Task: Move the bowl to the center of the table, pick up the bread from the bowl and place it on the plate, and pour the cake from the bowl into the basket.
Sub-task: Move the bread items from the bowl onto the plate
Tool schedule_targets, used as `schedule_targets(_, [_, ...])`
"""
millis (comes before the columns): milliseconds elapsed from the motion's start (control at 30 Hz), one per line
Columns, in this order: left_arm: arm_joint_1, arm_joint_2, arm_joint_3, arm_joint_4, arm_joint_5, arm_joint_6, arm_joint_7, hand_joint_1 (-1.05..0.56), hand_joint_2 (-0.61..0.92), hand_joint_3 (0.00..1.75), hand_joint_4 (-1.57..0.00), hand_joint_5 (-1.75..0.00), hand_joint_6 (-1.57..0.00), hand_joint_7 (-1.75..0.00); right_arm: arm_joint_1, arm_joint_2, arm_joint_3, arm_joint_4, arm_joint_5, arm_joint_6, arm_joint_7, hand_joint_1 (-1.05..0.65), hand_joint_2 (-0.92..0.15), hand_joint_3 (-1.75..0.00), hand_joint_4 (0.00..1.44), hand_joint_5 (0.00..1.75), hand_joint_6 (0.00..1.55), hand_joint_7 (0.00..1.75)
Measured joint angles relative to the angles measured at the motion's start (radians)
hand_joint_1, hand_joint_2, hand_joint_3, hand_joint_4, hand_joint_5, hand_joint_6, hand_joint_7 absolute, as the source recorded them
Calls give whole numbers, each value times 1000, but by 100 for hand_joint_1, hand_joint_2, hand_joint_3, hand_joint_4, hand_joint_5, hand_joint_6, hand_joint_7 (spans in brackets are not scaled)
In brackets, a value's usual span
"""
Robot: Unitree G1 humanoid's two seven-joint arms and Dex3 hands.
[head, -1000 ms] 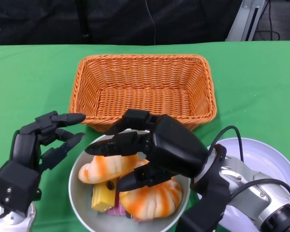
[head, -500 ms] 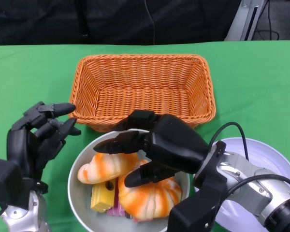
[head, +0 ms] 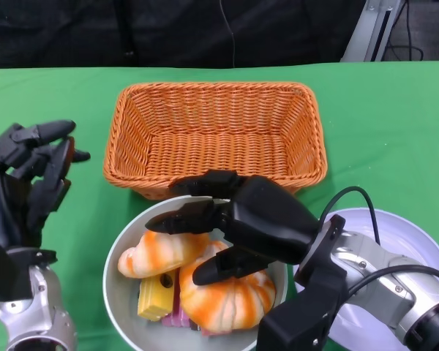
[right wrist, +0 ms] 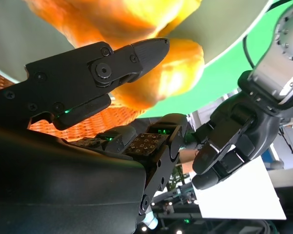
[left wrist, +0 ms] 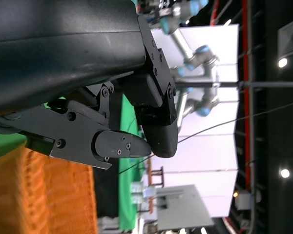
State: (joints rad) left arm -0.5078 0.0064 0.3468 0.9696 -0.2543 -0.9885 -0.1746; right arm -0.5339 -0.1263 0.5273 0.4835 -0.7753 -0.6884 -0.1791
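A grey bowl point(head: 121, 285) sits at the near middle of the green table, just in front of the orange wicker basket point(head: 216, 135). It holds two orange-striped bread rolls point(head: 161, 252) point(head: 227, 300), a yellow cake piece point(head: 154, 298) and a pink piece. My right hand point(head: 241, 227) hovers over the bowl with fingers spread above the rolls, holding nothing; the right wrist view shows a roll point(right wrist: 180, 68) just past its fingertips. My left hand point(head: 25, 186) is raised left of the bowl, apart from it, fingers closed and empty. A white plate point(head: 395, 234) lies at the right, partly hidden by my right forearm.
The basket is empty. Green cloth lies bare to the left of the basket and to its right. Behind the table's far edge is dark background with cables.
My left hand has drawn back from the bowl's rim, moving left and upward. My right hand has stayed over the bread, shifting only slightly.
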Motion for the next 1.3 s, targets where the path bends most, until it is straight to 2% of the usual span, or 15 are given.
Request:
schedule_targets(167, [5, -2, -11, -70, 109, 0, 143, -20, 92, 26, -74, -129, -96, -70, 7, -11, 0, -3, 0, 4, 0, -69, -85, 0, 74, 9, 63, 0])
schedule_targets(300, [13, -2, -22, -113, 137, 8, 191, -19, 92, 25, -74, -129, -93, -76, 7, -15, 1, -1, -1, 15, 0, -69, -86, 0, 75, 8, 63, 0])
schedule_targets(600, [32, -2, -35, -145, 86, 12, 173, -16, 92, 27, -75, -129, -91, -79, 6, -10, 24, 31, -44, 48, -52, -68, -88, -1, 75, 6, 63, 0])
schedule_targets(1033, [53, -9, -46, -212, 51, 29, 144, -18, 92, 24, -76, -127, -94, -76, -49, 36, 59, 176, -62, 47, -187, -68, -87, 0, 80, 8, 62, 0])
schedule_targets(1300, [59, -10, -47, -216, 28, 31, 103, -18, 92, 24, -75, -126, -93, -75, -70, 58, 80, 218, -63, 56, -240, -66, -86, 0, 79, 9, 62, 0])
